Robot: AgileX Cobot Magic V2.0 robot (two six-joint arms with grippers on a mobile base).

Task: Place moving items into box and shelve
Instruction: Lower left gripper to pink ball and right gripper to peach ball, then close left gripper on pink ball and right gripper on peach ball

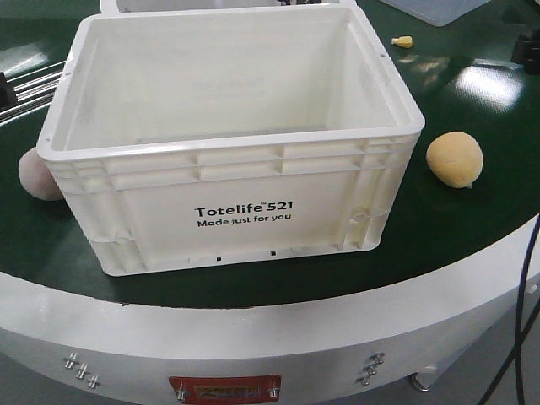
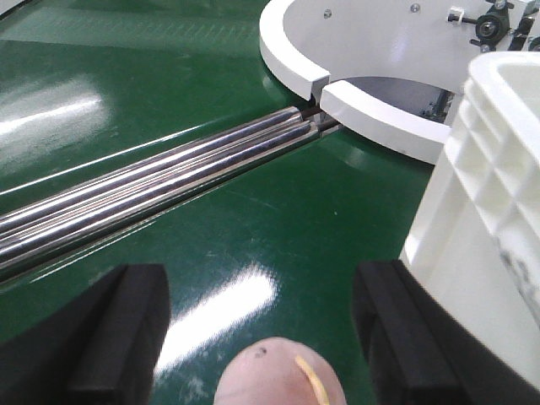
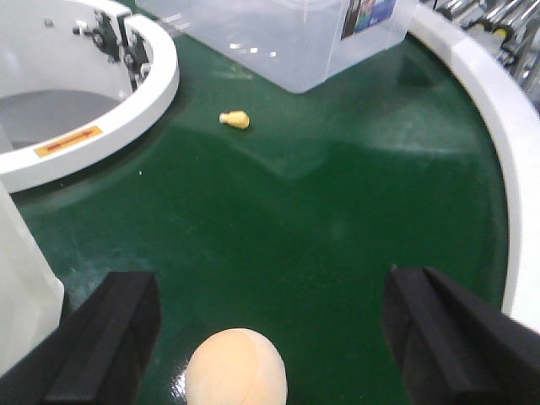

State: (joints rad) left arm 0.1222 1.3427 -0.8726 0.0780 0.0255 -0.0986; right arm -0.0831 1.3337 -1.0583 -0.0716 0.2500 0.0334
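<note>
A white Totelife box (image 1: 228, 135) stands empty on the green turntable (image 1: 472, 228). A pale pink ball (image 1: 38, 175) lies against its left side; it also shows in the left wrist view (image 2: 278, 375). My left gripper (image 2: 266, 333) is open, its black fingers (image 2: 118, 329) well higher than that ball. An orange-yellow ball (image 1: 455, 159) lies right of the box; it also shows in the right wrist view (image 3: 237, 369). My right gripper (image 3: 270, 329) is open, well higher than it. A bit of each gripper shows at the sides of the front view.
A small yellow piece (image 1: 403, 40) lies at the back right, also in the right wrist view (image 3: 235, 120). A clear plastic bin (image 3: 295, 38) stands behind it. Steel rollers (image 2: 160, 181) run left of the box. A white inner ring (image 3: 101, 101) and outer rim (image 3: 489, 110) bound the green surface.
</note>
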